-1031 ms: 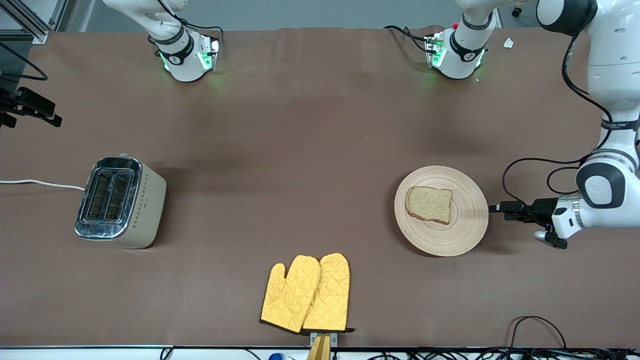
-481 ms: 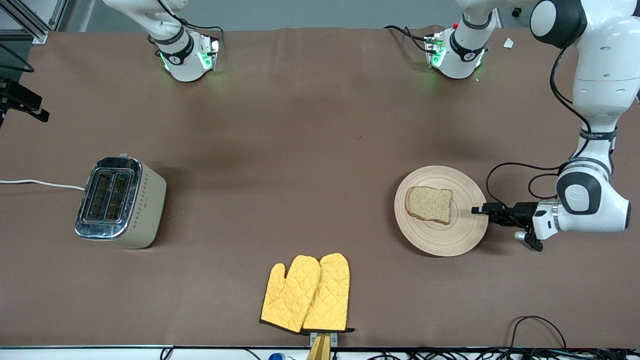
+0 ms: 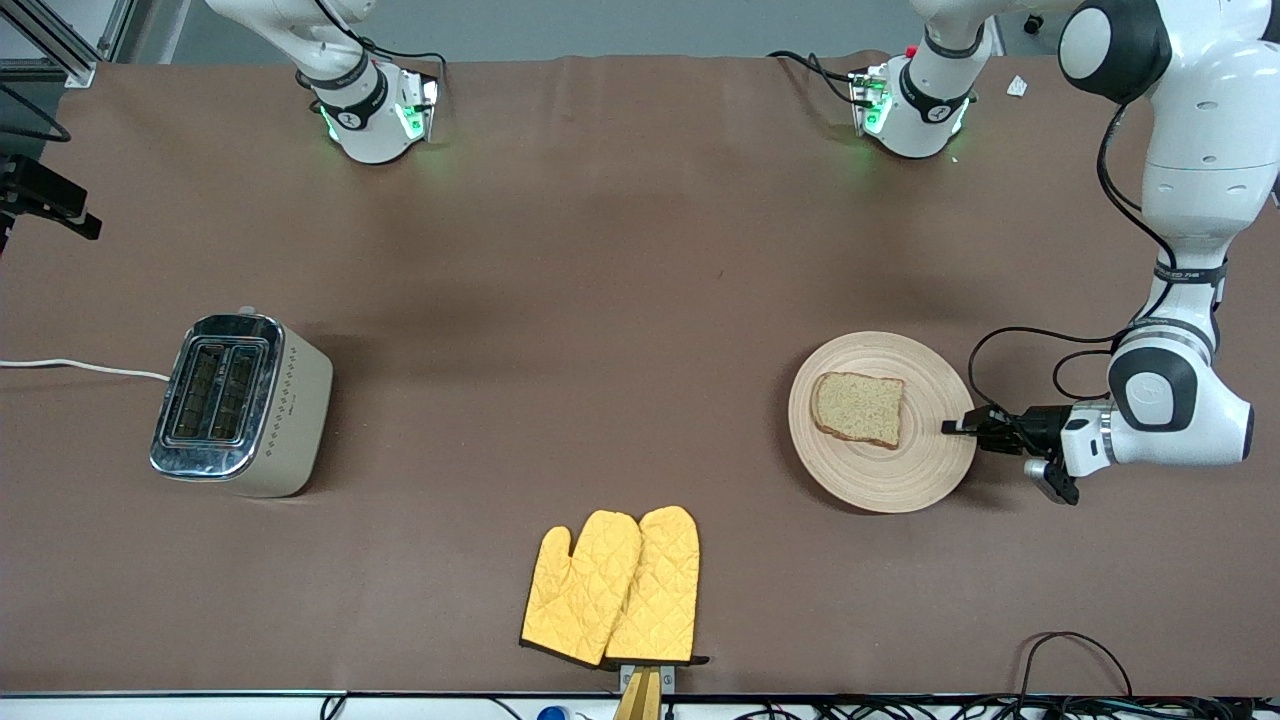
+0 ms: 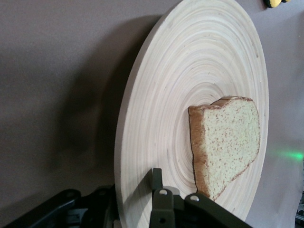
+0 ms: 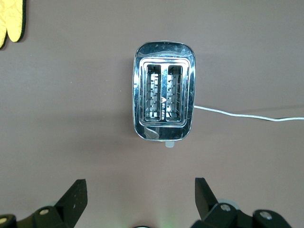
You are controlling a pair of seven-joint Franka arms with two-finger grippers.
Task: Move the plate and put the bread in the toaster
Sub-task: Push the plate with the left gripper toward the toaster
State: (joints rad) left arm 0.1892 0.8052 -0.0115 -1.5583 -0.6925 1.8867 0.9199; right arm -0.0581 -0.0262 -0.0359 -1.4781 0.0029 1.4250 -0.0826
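Toaster (image 3: 240, 405) stands at the right arm's end of the surface (image 3: 600, 300), the spread right end effector (image 5: 137, 199) over it; bread (image 3: 858, 408) lies on the plate (image 3: 925, 475); left end effector (image 3: 962, 427) pinches the plate's rim.

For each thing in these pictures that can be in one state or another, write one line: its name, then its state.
plate: flat on the table, its rim pinched by the left gripper.
bread: lying flat on the plate.
toaster: upright, both slots empty, white cord attached.
oven mitts: lying flat, overlapping.
left gripper: shut on the plate's rim.
right gripper: open, holding nothing, up over the toaster.
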